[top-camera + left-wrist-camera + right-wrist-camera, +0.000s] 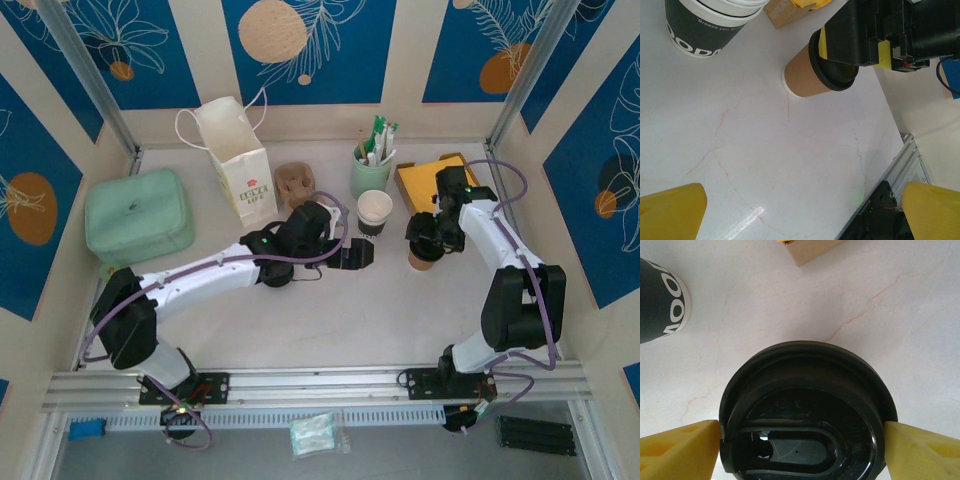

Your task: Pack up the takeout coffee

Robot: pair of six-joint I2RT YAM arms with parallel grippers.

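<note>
Landmark: take the mint-green cup [368,172] of stirrers as your reference.
Takeout coffee: the takeout coffee [375,212] stands upright and lidless just on the near side of the mint-green cup, with its long axis vertical.
Left gripper: your left gripper [362,256] sits farther toward you from that cup, fingers spread wide on nothing. In its wrist view the coffee lies up and left of the fingers, off their line.
Right gripper: your right gripper [425,248] hangs near-right of the mint-green cup. Its fingers flank the black lid [805,410] of a brown cup [807,80]; you cannot tell whether they press it.
Nearer arm: probably the left, being free and close. It would need to turn leftward to bracket the coffee's sides.
</note>
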